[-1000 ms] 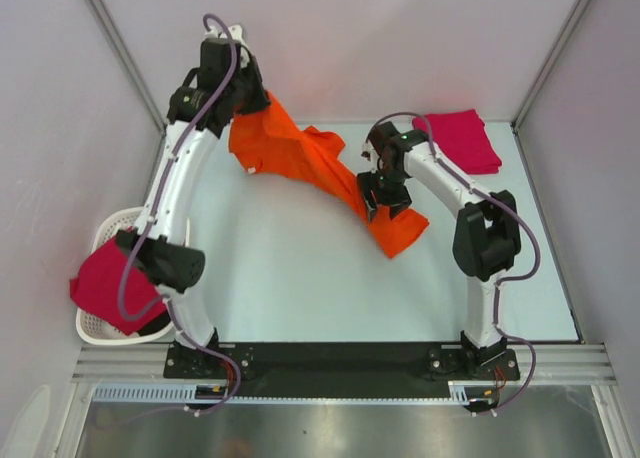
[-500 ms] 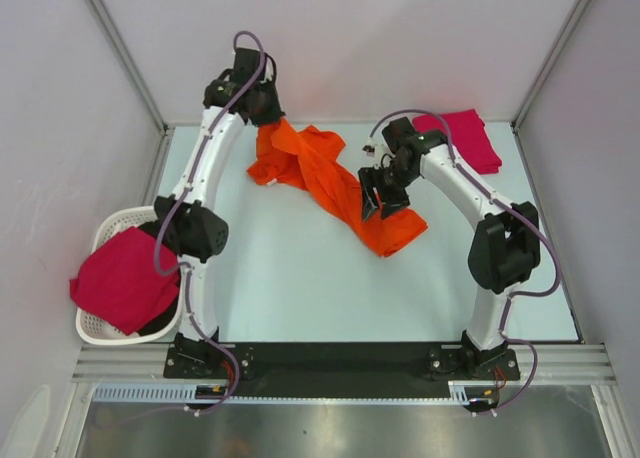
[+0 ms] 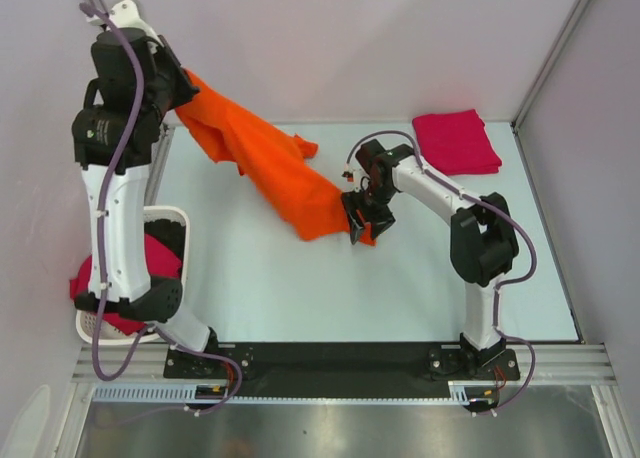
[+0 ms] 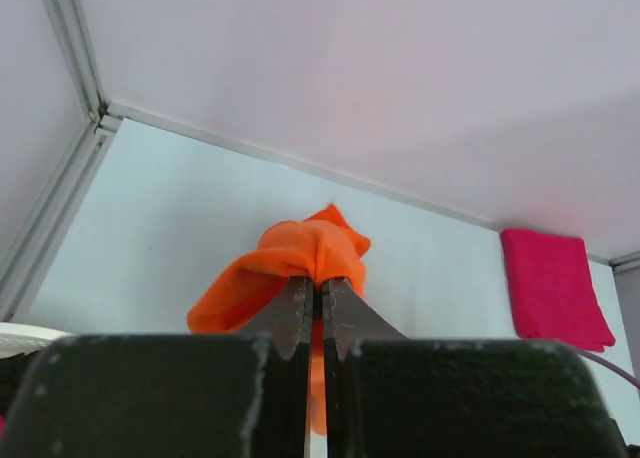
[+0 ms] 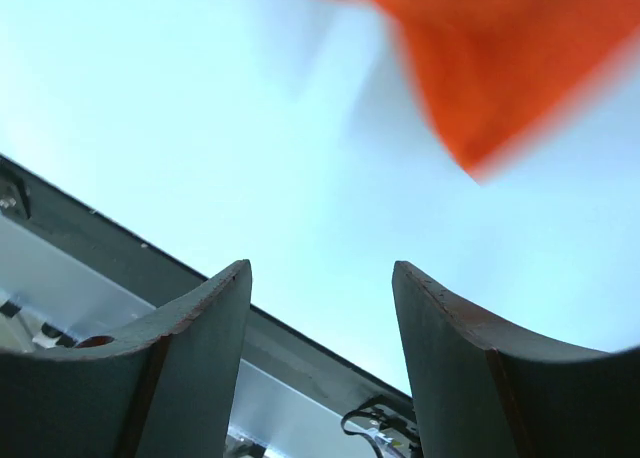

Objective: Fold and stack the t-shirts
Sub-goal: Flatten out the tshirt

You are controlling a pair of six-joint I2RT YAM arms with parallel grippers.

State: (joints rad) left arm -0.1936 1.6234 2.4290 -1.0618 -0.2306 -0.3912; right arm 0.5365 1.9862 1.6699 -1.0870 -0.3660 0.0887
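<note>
1. A pink shirt point(image 3: 150, 263) lay in the basket point(image 3: 172, 214) at far left.
2. The left claw point(image 4: 315, 286), raised high, pinched the orange shirt point(image 3: 270, 168), which slanted down to mid-table.
3. The right claw point(image 5: 320, 270) stood spread and empty by its low end.
4. A folded pink shirt point(image 3: 457, 141) lay in the far right corner.

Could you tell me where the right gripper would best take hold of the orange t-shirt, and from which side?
Probably its low trailing end, approached from the right. The left gripper is shut on the far end of the orange t-shirt, held high, so the cloth slants down to a free tip just before the open right gripper.
</note>
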